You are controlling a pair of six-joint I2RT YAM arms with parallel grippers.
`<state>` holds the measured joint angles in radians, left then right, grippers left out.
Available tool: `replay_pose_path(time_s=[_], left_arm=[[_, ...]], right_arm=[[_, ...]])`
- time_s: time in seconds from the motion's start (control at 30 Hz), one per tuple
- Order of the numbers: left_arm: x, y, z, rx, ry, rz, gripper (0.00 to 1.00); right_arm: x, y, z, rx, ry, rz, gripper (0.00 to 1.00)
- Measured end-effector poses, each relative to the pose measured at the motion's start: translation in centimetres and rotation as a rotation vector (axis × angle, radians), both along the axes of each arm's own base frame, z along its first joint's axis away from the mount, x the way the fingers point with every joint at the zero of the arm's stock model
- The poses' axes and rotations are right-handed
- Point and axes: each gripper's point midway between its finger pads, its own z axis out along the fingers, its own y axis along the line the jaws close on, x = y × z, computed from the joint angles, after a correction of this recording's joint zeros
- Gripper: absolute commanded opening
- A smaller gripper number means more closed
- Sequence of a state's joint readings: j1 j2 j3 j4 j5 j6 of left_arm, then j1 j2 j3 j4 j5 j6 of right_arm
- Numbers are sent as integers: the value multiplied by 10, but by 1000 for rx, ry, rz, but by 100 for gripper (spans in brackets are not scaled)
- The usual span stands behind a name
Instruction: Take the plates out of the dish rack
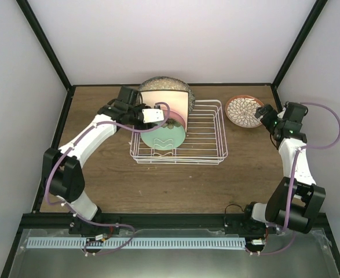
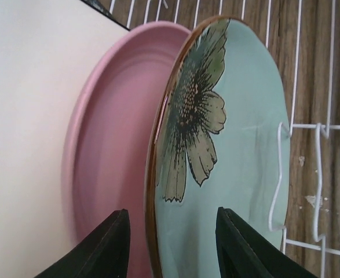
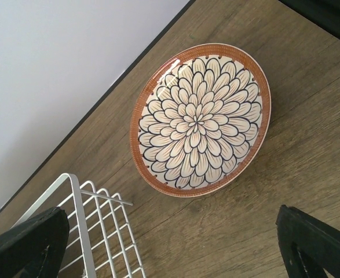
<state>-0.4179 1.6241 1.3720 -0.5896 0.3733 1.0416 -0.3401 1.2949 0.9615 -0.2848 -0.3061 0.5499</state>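
The white wire dish rack [image 1: 201, 136] holds several upright plates: a speckled grey one [image 1: 158, 84] at the back, then a cream square one [image 1: 174, 103], a pink one [image 2: 106, 156] and a mint-green one with a flower mark [image 1: 164, 139] [image 2: 239, 150]. My left gripper [image 1: 165, 123] [image 2: 171, 210] is closing on the mint-green plate's brown rim, one finger at its back by the pink plate, the other at its face. The floral plate with a reddish rim [image 1: 244, 111] [image 3: 201, 119] lies flat on the table right of the rack. My right gripper [image 1: 263, 114] [image 3: 172, 208] hovers open just beside it, holding nothing.
The rack's right half [image 1: 207, 130] shows only bare wire and prongs. Its corner [image 3: 83, 220] lies close to my right gripper's left finger. Dark frame posts and pale walls enclose the wooden table [image 1: 175, 185] at the back and sides.
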Motion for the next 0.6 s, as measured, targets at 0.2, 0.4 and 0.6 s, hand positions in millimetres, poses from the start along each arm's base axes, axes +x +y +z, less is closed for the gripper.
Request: replay_pose_path(time_s=[0.2, 0.4, 0.6], left_arm=[[6, -2, -12, 38, 0, -21, 10], [0, -5, -7, 24, 20, -27, 4], [-2, -5, -5, 25, 25, -24, 4]], right_arm=[[-2, 0, 3, -3, -5, -1, 100], [-5, 1, -2, 0, 5, -3, 100], [-5, 1, -3, 10, 6, -9, 100]])
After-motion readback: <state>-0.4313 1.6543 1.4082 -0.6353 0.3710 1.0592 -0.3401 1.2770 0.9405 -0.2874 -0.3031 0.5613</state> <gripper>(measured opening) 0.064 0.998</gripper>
